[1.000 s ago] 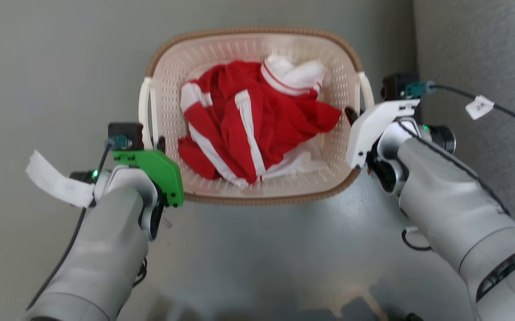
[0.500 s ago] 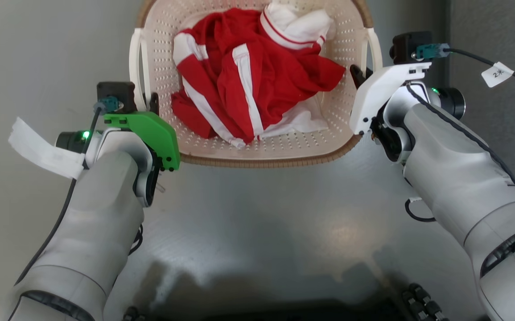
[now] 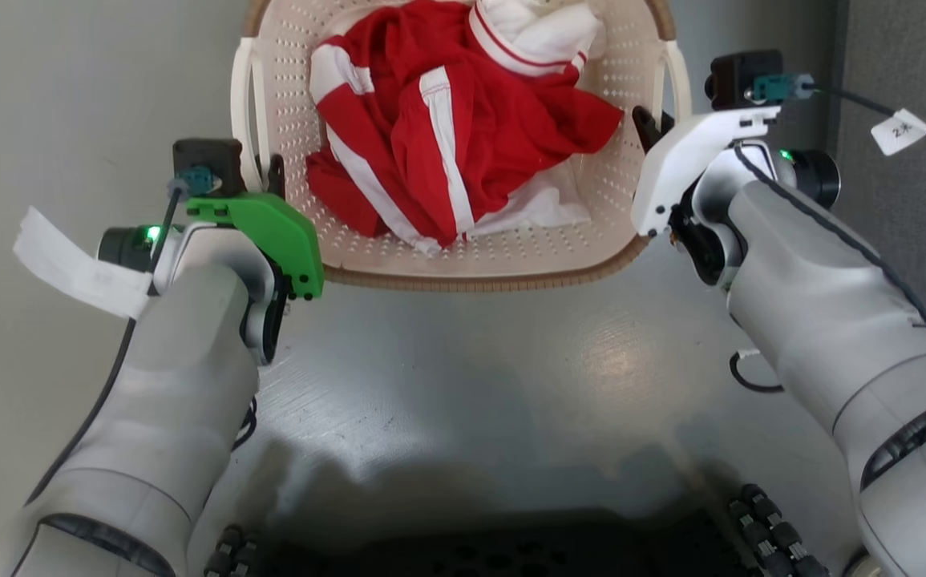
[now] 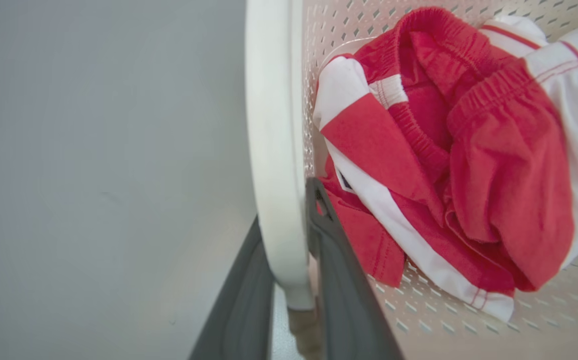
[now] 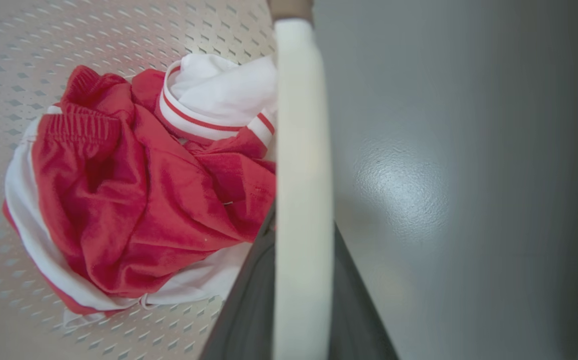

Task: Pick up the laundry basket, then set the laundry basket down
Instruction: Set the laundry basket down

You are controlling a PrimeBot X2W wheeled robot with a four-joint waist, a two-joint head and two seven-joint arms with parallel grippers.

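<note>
The laundry basket (image 3: 471, 276) is cream, perforated and brown-rimmed, and lies at the top centre of the head view, its far end cut off. Red and white clothes (image 3: 446, 136) fill it. My left gripper (image 3: 266, 172) is shut on the basket's white left handle (image 4: 273, 150), which runs between its two dark fingers (image 4: 341, 295). On the other side, my right gripper (image 3: 649, 124) is shut on the white right handle (image 5: 301, 200), with a finger (image 5: 246, 315) on each side of it. I cannot tell whether the basket's bottom touches the floor.
Glossy grey floor (image 3: 479, 385) lies between my arms. A dark grey fabric surface (image 3: 911, 208) runs along the right edge. My black base and its wheels (image 3: 767, 521) show at the bottom. White tags (image 3: 78, 272) hang from the wrist cables.
The whole head picture has shifted, so the camera moved; my base has come into view. Basket and both grippers stay together, higher in the picture and slightly larger. Both holds are unchanged.
</note>
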